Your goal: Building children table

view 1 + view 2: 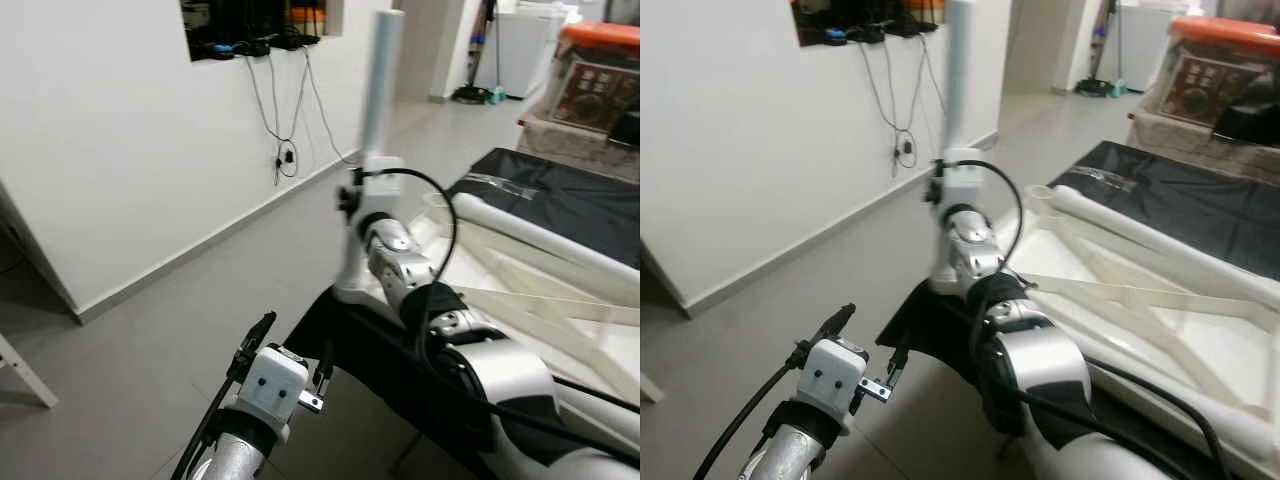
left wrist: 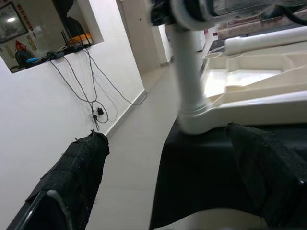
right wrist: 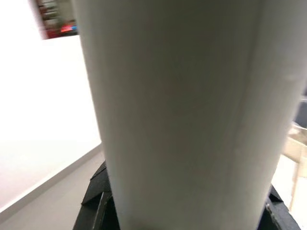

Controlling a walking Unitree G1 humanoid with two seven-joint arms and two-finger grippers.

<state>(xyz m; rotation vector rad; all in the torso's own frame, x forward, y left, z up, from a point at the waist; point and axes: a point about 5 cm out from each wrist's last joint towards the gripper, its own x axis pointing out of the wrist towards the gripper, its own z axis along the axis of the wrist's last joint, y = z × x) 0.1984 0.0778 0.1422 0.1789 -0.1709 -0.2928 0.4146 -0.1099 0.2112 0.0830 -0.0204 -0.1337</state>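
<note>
The right gripper point(image 1: 358, 195) clamps a white leg point(image 1: 380, 85) standing upright in the corner socket of the upturned tabletop point(image 1: 520, 300), which lies on a black mat point(image 1: 560, 195). Left gripper point(image 1: 290, 355) hangs open below that corner.

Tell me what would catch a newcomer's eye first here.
The white table leg standing upright at the near corner of the upturned white table, with the right gripper closed around it. The table lies on a black sheet over a raised surface. The left gripper hangs open, low beside that corner.
</note>
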